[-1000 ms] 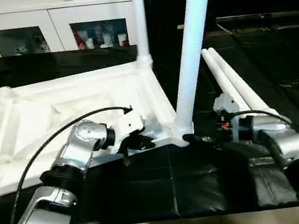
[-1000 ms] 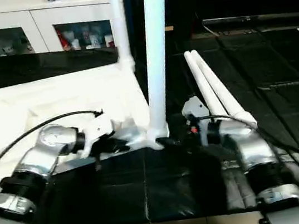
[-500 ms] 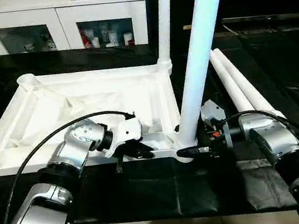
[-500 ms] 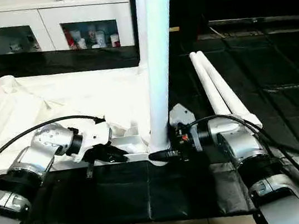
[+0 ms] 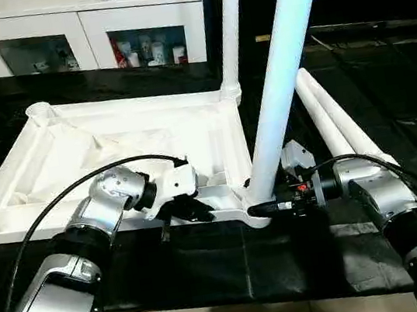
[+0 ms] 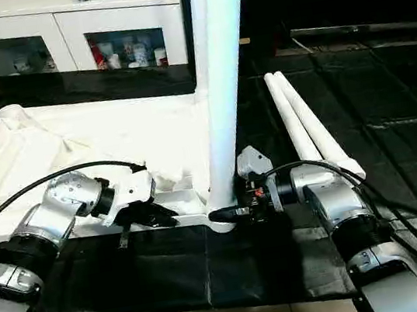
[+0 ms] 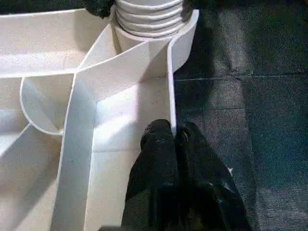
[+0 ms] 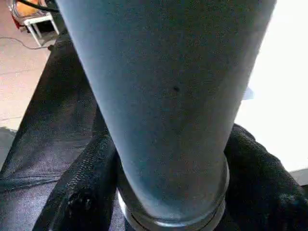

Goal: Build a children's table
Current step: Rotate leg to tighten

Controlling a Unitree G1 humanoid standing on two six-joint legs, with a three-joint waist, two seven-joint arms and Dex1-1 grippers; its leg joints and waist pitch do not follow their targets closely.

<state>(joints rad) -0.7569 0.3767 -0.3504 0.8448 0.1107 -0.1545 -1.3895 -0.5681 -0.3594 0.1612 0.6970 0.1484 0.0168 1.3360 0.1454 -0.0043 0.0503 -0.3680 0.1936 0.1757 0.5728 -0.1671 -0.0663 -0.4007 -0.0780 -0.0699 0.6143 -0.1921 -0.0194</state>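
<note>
- Two white round tapered legs stand upright from the overturned white rectangular children's table (image 5: 113, 150), which lies ribbed underside up on the black mat (image 5: 287, 262) across the left and centre of the head view.
- One mounted leg (image 5: 280, 82) rises from the near right corner socket through the centre of the frame; the other (image 5: 229, 19) rises from the far right corner, at upper centre.
- Two loose white tapered legs (image 5: 332, 118) lie side by side on the mat, right of centre, just beside the tabletop.
- Left gripper (image 5: 188, 211), at lower centre-left, has its black fingers (image 7: 161, 159) pressed together, pinching the thin upright rim of the table's near frame.
- Right gripper (image 5: 267, 208), just right of centre, has its black fingers (image 8: 82, 192) on either side of the near leg's base; whether they press it I cannot tell.
- White glass-door cabinet (image 5: 80, 34) stands along the upper left edge.
</note>
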